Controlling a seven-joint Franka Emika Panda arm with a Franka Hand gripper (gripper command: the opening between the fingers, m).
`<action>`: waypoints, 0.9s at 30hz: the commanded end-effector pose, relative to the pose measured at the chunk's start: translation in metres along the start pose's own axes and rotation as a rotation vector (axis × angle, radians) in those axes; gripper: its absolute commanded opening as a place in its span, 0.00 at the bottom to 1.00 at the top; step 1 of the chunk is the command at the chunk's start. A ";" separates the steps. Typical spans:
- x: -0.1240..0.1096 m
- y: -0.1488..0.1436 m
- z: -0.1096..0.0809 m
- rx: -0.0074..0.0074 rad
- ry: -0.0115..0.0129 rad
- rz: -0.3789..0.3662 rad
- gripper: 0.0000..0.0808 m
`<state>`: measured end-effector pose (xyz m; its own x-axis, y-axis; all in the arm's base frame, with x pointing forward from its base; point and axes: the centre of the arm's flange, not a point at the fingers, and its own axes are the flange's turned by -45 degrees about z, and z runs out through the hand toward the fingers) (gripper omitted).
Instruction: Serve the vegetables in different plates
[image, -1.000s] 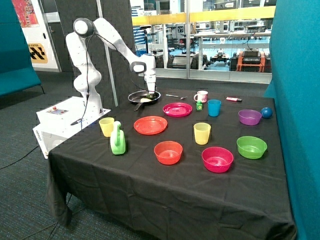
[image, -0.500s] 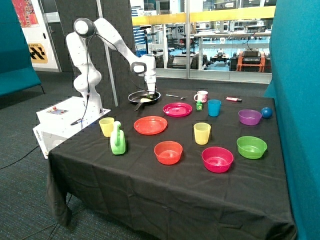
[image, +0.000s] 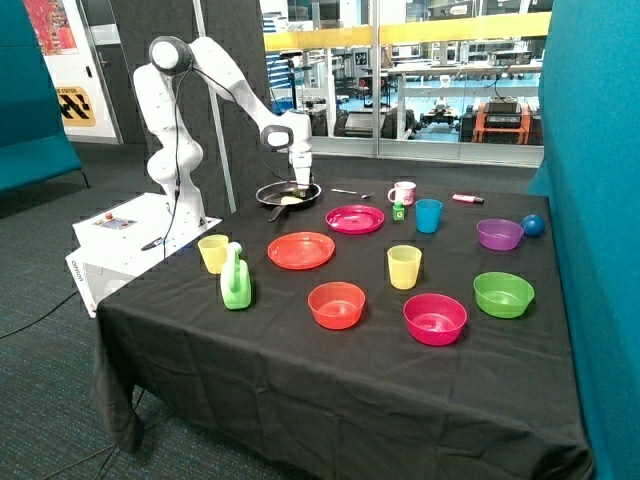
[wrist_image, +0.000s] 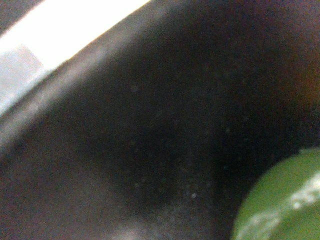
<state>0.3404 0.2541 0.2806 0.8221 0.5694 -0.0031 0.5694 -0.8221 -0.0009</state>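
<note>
My gripper (image: 301, 186) is lowered into the black frying pan (image: 288, 193) at the far side of the table. The yellow-orange vegetable (image: 291, 200) lies in the pan beside the gripper. The dark green vegetable (wrist_image: 282, 200) shows very close in the wrist view, resting on the pan's dark floor (wrist_image: 150, 125). In the outside view the gripper partly hides it. The red-orange plate (image: 301, 250) and the magenta-pink plate (image: 355, 218) lie on the black cloth in front of the pan, with nothing on them.
Around the plates stand two yellow cups (image: 213, 253), a green watering can (image: 236, 280), a blue cup (image: 428, 215), a small green bottle (image: 398, 210) and a white mug (image: 403, 192). Red (image: 337, 304), pink (image: 435, 318), green (image: 503, 294) and purple (image: 499, 234) bowls sit nearer the front and right.
The arm's wrist has hardly moved. The gripper stays low in the pan.
</note>
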 end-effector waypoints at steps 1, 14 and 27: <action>-0.002 -0.002 0.003 -0.0009 0.0031 -0.001 0.25; -0.001 0.001 0.005 -0.0009 0.0031 -0.008 0.19; -0.003 0.001 0.004 -0.0009 0.0031 -0.010 0.15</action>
<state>0.3388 0.2538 0.2769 0.8180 0.5751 -0.0009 0.5751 -0.8180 0.0039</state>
